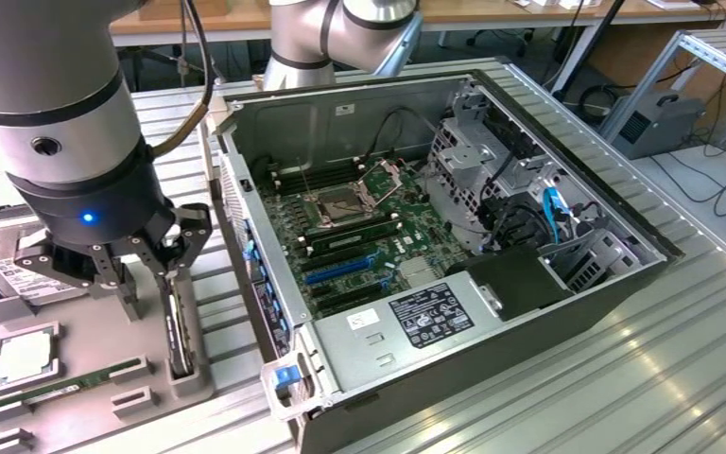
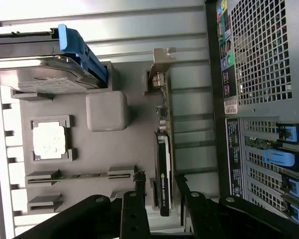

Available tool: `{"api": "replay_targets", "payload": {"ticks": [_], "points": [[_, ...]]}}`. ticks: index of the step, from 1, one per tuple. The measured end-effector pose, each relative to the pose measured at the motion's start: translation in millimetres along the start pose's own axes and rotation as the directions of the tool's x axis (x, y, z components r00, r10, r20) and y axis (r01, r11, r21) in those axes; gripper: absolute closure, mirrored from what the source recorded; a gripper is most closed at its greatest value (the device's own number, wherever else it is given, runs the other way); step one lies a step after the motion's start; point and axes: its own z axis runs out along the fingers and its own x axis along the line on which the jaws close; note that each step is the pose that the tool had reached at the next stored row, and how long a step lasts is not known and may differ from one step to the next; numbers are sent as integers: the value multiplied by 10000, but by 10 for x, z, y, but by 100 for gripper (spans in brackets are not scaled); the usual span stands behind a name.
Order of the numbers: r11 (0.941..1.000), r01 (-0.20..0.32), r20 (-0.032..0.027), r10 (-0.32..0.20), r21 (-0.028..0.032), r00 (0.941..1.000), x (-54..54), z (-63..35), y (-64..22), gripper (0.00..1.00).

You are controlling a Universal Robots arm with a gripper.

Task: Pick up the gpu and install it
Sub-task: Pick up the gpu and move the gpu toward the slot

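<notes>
The gpu (image 1: 181,326) stands on its long edge in a slot of the grey parts tray (image 1: 79,336), outside the computer case (image 1: 552,312) and just beside that case's rear panel, with its silver bracket at one end. The gripper (image 1: 148,288) hangs directly over the card. Its fingers (image 2: 134,209) are apart, one on each side of the card, and the wrist view shows a gap on both sides, so nothing is clamped. Assessment: the task is at an early stage. The card is seated in its tray slot, not lifted, and the blue expansion slots (image 1: 337,271) inside the case carry no card. Both pick-up and installation are outstanding. On the tray, farther from the case than the gpu, lie a processor chip (image 1: 29,357), a green RAM stick (image 1: 60,388) and a hard drive (image 2: 35,74) with a blue carrier. The case lies on its side with the cover off, motherboard (image 1: 376,227) exposed, on a ribbed aluminium desk (image 1: 615,388). Beyond the case are a wooden bench, loose cables on the floor and an aluminium frame.
</notes>
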Motion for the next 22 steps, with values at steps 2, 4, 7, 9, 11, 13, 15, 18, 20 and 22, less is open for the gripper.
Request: {"api": "replay_targets", "payload": {"ticks": [2,4,7,9,11,13,15,18,20,22], "points": [[10000,0,0,0,0,10000,0,0,0,64],[10000,0,1,0,0,10000,0,1,-3,64],[10000,0,1,0,1,10000,0,1,-3,50],[10000,0,2,0,1,10000,0,5,-4,50],[10000,0,1,0,0,10000,0,28,-5,50],[10000,0,-3,0,1,10000,1,70,-7,50],[10000,-1,-7,1,1,10000,2,105,-8,50],[10000,-1,-11,1,-38,10000,1,111,-8,50],[10000,-1,-15,1,-44,10000,-14,120,-8,50],[10000,-1,-22,1,-43,10000,-25,132,-7,50]]}}
